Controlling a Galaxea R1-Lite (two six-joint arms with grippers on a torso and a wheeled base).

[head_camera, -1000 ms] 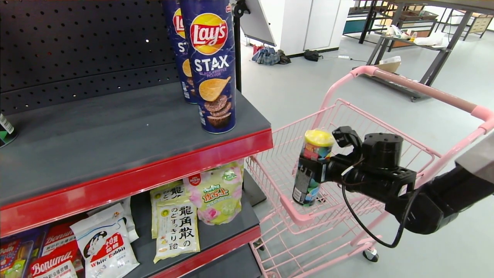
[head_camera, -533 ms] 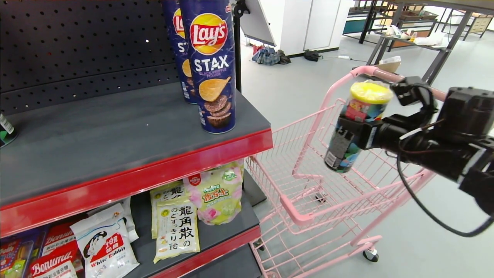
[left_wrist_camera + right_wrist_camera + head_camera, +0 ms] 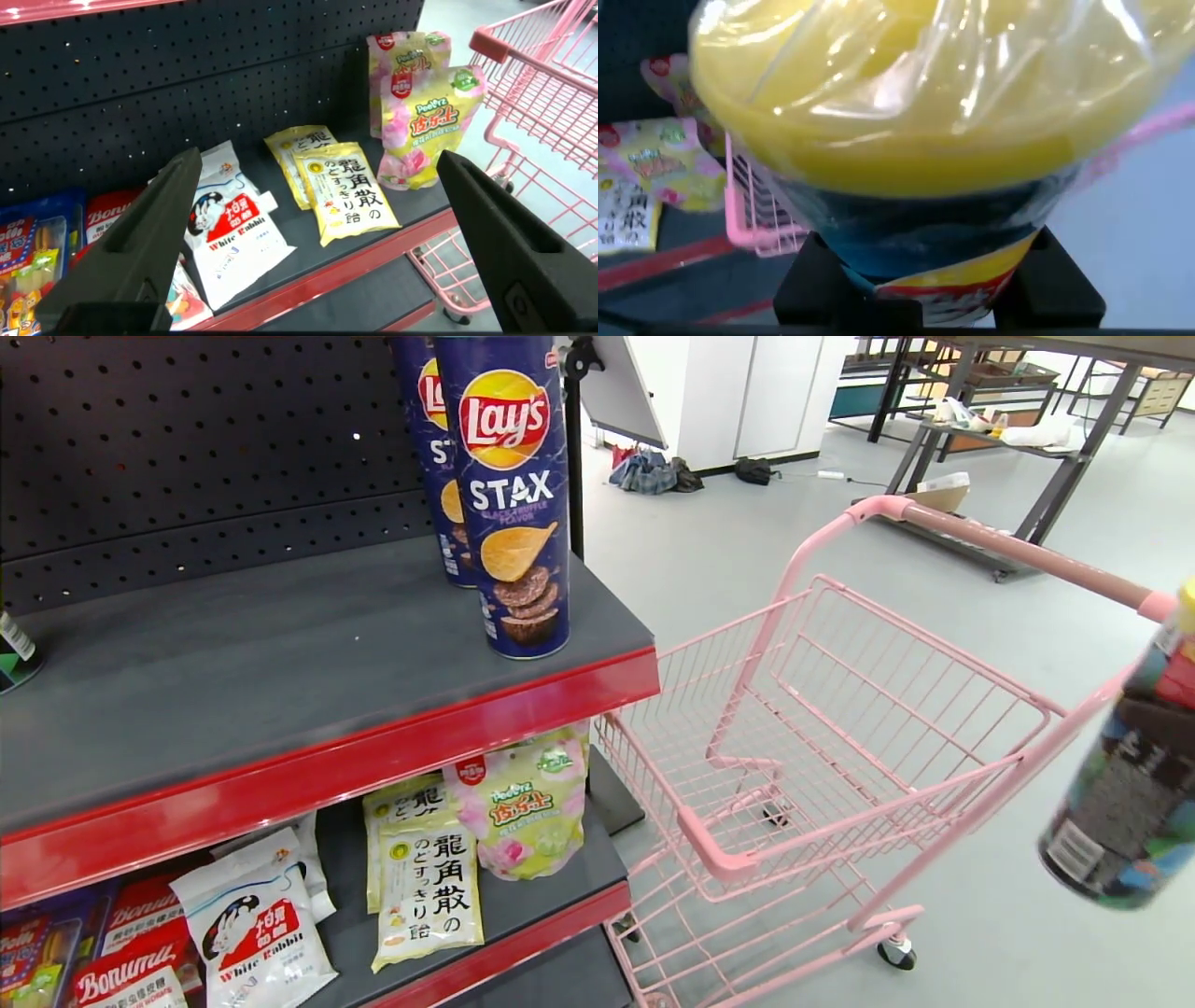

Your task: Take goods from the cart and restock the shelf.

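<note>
— Counting left to right, what's stocked?
— Left end effector (image 3: 316,238) gapes wide, holding nothing. The top shelf (image 3: 280,663) carries two chip tubes (image 3: 512,504), one behind the other.
— And what's left?
— The pink cart (image 3: 714,849) holds nothing else I can see. One yellow-lidded canister (image 3: 1120,775) hangs right of it, clamped in the right end effector (image 3: 938,294). I judge it's yet to be shelved.
</note>
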